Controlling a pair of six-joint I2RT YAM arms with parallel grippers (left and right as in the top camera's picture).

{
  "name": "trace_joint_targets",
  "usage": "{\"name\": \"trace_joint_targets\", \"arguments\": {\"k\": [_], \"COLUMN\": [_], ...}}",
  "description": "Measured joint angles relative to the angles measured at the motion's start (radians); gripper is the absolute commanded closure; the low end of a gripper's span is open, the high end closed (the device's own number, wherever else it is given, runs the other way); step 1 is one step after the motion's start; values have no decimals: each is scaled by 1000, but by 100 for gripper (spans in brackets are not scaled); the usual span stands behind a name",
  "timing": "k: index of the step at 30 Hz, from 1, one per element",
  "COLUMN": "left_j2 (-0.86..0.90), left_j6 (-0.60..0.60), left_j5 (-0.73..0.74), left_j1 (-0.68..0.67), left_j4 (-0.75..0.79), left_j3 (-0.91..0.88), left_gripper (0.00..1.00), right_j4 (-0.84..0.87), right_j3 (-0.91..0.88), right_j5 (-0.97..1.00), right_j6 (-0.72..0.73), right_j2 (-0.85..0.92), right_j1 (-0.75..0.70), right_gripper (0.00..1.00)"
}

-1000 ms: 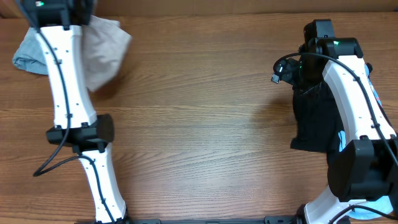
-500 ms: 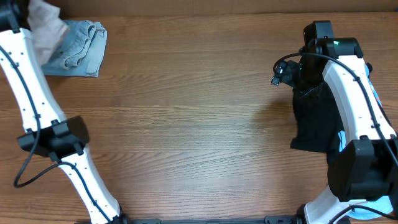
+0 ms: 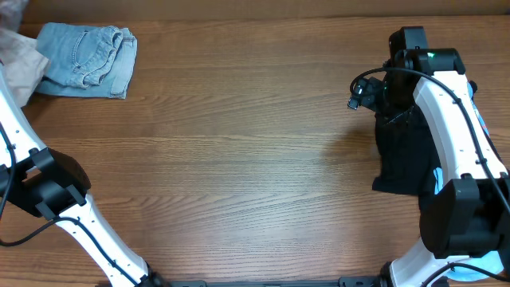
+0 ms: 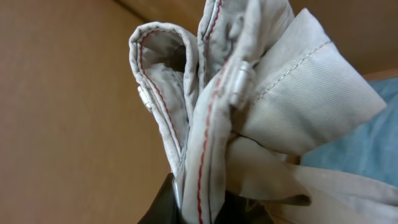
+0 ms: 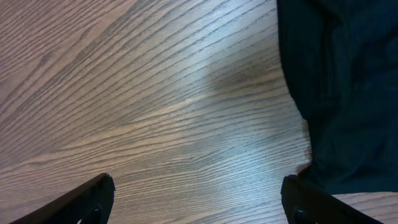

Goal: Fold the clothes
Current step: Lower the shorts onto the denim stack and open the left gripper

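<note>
My left gripper (image 4: pixel 202 208) is shut on the beige khaki shorts (image 4: pixel 249 106), whose bunched seams with red stitching fill the left wrist view. In the overhead view a piece of the beige shorts (image 3: pixel 17 70) shows at the far left edge; the gripper itself is out of that frame. Folded light-blue denim shorts (image 3: pixel 88 60) lie at the back left of the table. A black garment (image 3: pixel 405 155) lies at the right under my right arm, and it also shows in the right wrist view (image 5: pixel 339 87). My right gripper (image 5: pixel 198 199) is open and empty above bare wood, just left of the black garment.
The wooden table (image 3: pixel 255 159) spans the overhead view. A sky-blue piece (image 3: pixel 437 182) peeks out beside the right arm. A brown cardboard wall (image 4: pixel 68 106) stands behind the beige shorts in the left wrist view.
My left arm has swung left with the beige shorts, carrying them off the denim shorts toward the table's left edge. The denim shorts are now uncovered. The right arm has not moved.
</note>
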Motion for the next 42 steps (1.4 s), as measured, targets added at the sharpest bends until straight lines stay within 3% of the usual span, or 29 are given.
{"name": "trace_joint_targets", "arguments": {"k": [9,17,19,20,21,22,26,33,38,42], "left_j2": [13,139,180,197,211,222,239,239,239,211], "left_j6": [-47,-71,-85,-98,-114,-132,-219,-476,-560,-594], "left_j5": [58,59,64,75,91,114,190,250,251,233], "left_j1": [-64,-174,-210,-229,-246,-266,-332,-448,-438,-383], "left_j4": [5,-25,-33,-38,-42,-47,-63,-143,-330,-394], "left_j3": [0,0,0,0,0,0,0,35,172,286], "left_gripper": [96,94,70,45,11,0,0,0,0,0], "right_j4": [-14,-31,-27,-24,-21,-17,-10,3,11,19], "right_j3": [0,0,0,0,0,0,0,0,0,0], "right_j5": [0,0,0,-1,0,0,-1,-1,0,0], "right_j6": [0,0,0,0,0,0,0,0,0,0], "right_j2": [0,0,0,0,0,0,0,0,0,0], "right_j1": [0,1,1,1,1,1,1,1,1,1], "right_gripper": [11,11,11,11,11,10,11,11,11,10]}}
